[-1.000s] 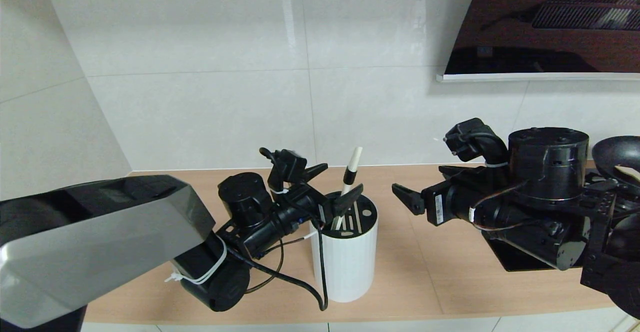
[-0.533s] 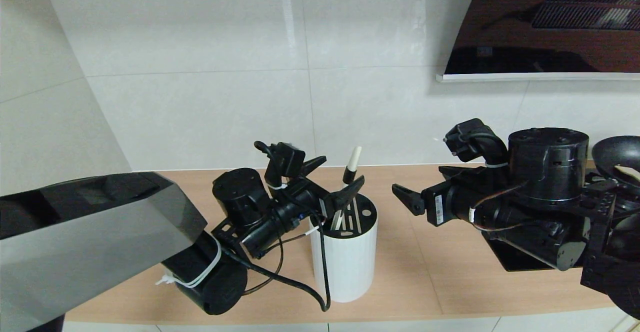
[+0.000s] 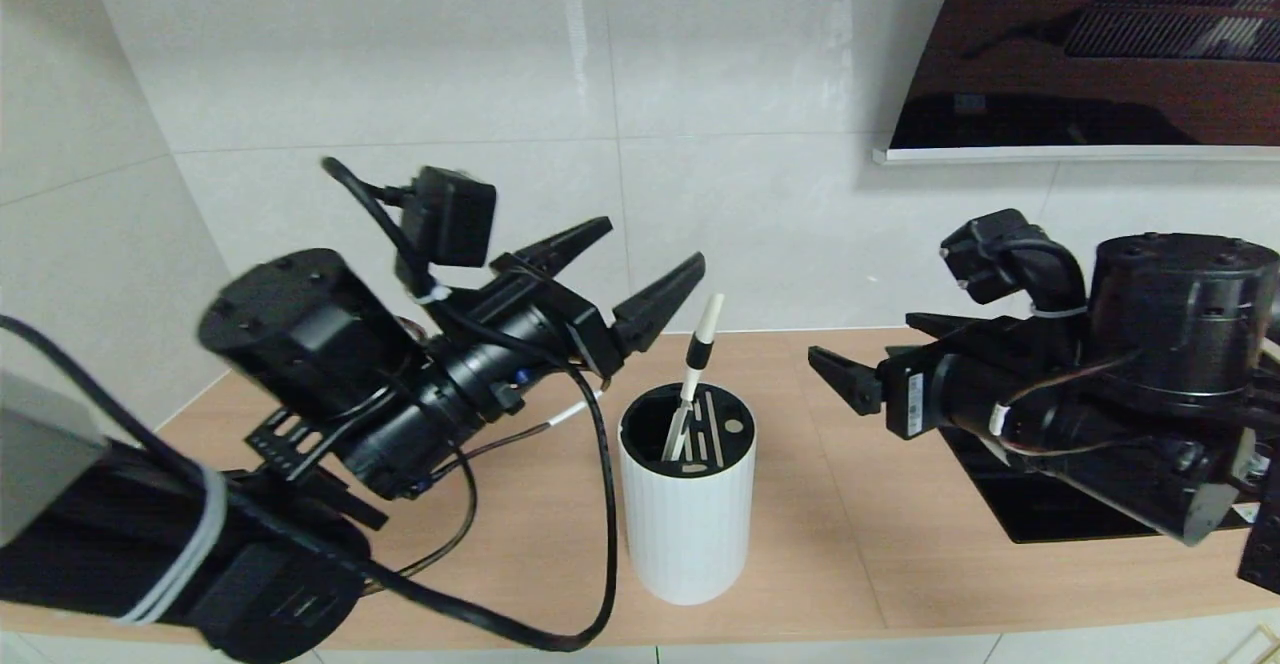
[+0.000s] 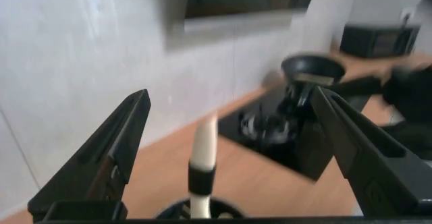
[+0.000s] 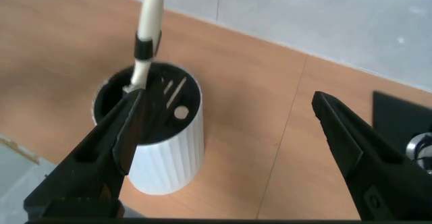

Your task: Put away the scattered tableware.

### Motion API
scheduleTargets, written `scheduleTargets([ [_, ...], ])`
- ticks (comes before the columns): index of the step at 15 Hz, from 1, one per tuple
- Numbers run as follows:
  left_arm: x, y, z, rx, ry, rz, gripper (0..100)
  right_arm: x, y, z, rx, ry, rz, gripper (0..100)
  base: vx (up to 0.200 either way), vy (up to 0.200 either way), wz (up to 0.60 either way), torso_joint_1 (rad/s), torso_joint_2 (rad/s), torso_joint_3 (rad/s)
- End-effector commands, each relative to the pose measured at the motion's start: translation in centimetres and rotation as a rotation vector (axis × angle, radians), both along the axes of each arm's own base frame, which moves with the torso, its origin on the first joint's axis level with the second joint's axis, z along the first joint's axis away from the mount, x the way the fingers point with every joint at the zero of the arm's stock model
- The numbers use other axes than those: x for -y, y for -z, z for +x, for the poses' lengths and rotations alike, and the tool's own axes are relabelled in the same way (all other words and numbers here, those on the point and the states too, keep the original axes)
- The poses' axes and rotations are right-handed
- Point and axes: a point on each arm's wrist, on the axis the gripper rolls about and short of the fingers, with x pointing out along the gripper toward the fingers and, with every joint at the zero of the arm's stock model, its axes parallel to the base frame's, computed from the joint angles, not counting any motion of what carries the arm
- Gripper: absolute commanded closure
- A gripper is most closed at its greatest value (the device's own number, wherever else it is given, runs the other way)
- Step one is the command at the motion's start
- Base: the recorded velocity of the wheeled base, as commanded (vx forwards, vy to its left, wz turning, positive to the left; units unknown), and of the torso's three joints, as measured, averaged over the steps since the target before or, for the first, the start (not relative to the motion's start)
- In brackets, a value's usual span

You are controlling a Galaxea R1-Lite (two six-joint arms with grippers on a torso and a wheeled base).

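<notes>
The left gripper (image 3: 652, 244), spread wide, has lifted off the stick (image 3: 700, 339) in the cup (image 3: 688, 524). The right gripper (image 3: 862, 342), spread too, hangs by the stove (image 3: 1040, 514).

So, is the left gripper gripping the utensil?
No, the left gripper is open and apart from the utensil, which leans by itself in the holder.
</notes>
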Motion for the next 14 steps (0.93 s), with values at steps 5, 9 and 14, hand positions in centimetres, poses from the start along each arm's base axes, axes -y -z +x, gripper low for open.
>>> scheduleTargets([
  [5, -8.8, -4.8, -10.1, 0.121, -0.165, -0.111, 0, 10.4, 0.6, -11.1, 0.103, 0.137, 0.065, 0, 0.0, 0.0, 0.0, 0.0, 0.0, 0.0],
  [9, -13.6, -3.3, -18.1, 0.038, -0.253, -0.107, 0, 14.7, 1.0, -17.2, 0.205, 0.261, 0.126, 0, 0.0, 0.0, 0.0, 0.0, 0.0, 0.0],
  [14, -17.4, 0.2, -29.7, -0.053, -0.365, -0.075, 0, 17.6, 2.2, -25.1, 0.348, 0.373, 0.17, 0, 0.0, 0.0, 0.0, 0.0, 0.0, 0.0],
])
